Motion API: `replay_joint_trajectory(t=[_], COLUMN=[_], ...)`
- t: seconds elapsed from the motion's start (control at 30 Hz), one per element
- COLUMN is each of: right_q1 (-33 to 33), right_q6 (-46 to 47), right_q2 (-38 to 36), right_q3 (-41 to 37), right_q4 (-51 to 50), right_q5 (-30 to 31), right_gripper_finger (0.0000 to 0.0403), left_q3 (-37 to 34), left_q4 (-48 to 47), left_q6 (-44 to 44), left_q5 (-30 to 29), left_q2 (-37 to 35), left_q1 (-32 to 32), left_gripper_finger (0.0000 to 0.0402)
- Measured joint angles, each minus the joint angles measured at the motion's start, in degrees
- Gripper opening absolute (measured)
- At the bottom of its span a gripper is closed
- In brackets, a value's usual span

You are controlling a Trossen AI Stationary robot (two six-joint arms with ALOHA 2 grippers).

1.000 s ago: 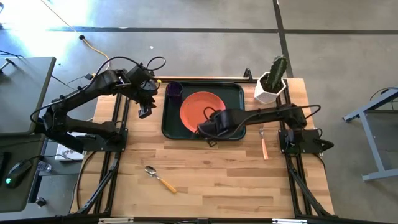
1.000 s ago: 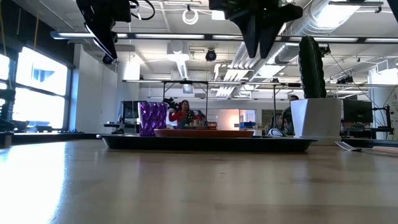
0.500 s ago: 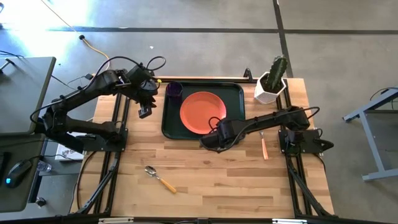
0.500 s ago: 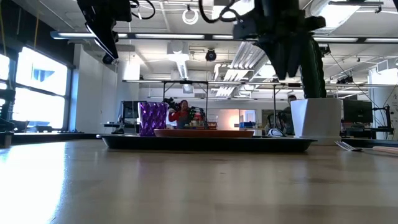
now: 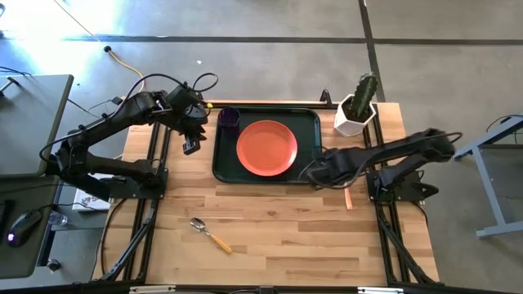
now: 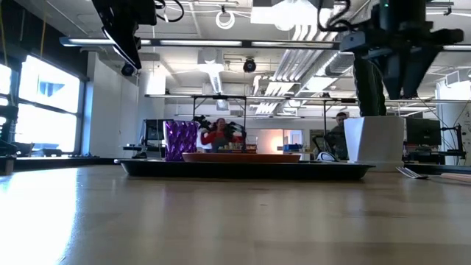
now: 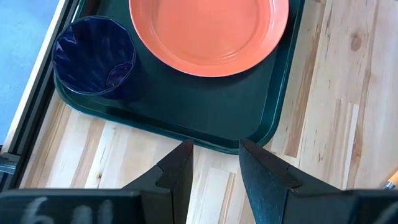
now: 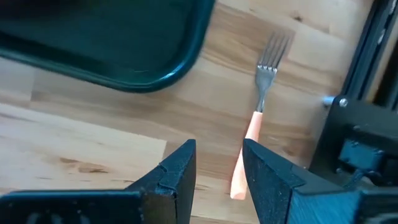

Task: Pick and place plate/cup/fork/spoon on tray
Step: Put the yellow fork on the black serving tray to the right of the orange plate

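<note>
Wooden tabletop [image 5: 286, 229] | plate [image 5: 266, 148], cup [image 5: 229, 118] on tray [image 5: 306, 175] | fork [image 8: 252, 134], spoon [image 5: 210, 234] remaining | right end effector [image 8: 217, 165] slightly spread, apparently over fork; left end effector [image 7: 214, 165] likewise, empty.

The left arm is seen at the left of the high view, folded at the elbow and stretched toward upper centre; its gripper [image 5: 190, 131] is held above the table, and a narrow gap is shown between its fingers [image 7: 176, 176]. The right arm is extended from the right edge toward the centre, with its gripper [image 5: 319, 173] carried low at centre right. Its fingers [image 8: 176, 168] are likewise parted, nothing being held between them.
</note>
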Motion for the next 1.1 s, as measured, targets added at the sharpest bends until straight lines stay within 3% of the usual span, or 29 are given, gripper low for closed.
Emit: replay_joint_trajectory(t=[0.2,0.37,0.63,1.1], right_q1=[-1.6,-3.2,-4.7,-7.1], right_q6=[2.9,4.8,6.0,5.2], right_q2=[-9.7,-13.7,-13.9,-13.9], right_q3=[-11.3,-19.1,-28.6,-38.3], right_q4=[6.7,10.2,17.1,29.0], right_q5=[-1.5,-3.7,-10.4,-12.7], right_gripper_finger=[0.0127,0.0149,0.0169,0.0167], left_q3=[0.0,0.0,0.0,0.0], left_q4=[0.1,0.2,1.5,5.7], left_q6=[-0.1,-0.5,-3.1,-4.6], left_q5=[-0.2,-0.2,-0.3,-0.4], left_q2=[0.0,0.0,0.0,0.0], left_q1=[0.0,0.0,0.0,0.0], left_gripper_finger=[0.0117,0.0117,0.0117,0.0117])
